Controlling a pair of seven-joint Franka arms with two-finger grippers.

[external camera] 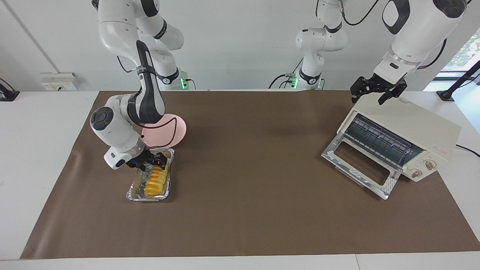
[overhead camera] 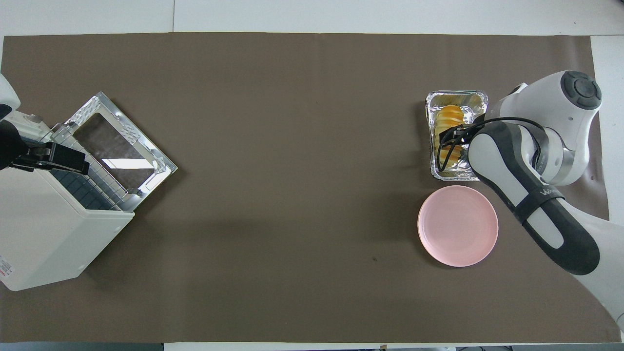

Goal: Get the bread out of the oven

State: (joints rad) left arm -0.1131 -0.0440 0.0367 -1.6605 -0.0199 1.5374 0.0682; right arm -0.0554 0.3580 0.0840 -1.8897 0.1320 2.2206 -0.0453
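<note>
- Bread (external camera: pixel 154 183) lies in a crinkled foil tray (external camera: pixel 132 194) on the brown mat toward the right arm's end of the desk (external camera: pixel 22 157), outside the oven.
- Right claw (external camera: pixel 152 162) is low over the tray end nearer the robots, its fingers straddling the loaf; whether they press it cannot be told.
- Pink plate (external camera: pixel 176 132) sits just beside the tray, nearer the robots.
- Oven (external camera: pixel 412 127) stands toward the left arm's end, its glass door (external camera: pixel 360 165) dropped open and the wire rack showing.
- Left claw (external camera: pixel 377 91) hangs over the oven's open front, fingers spread apart, grasping nothing.
</note>
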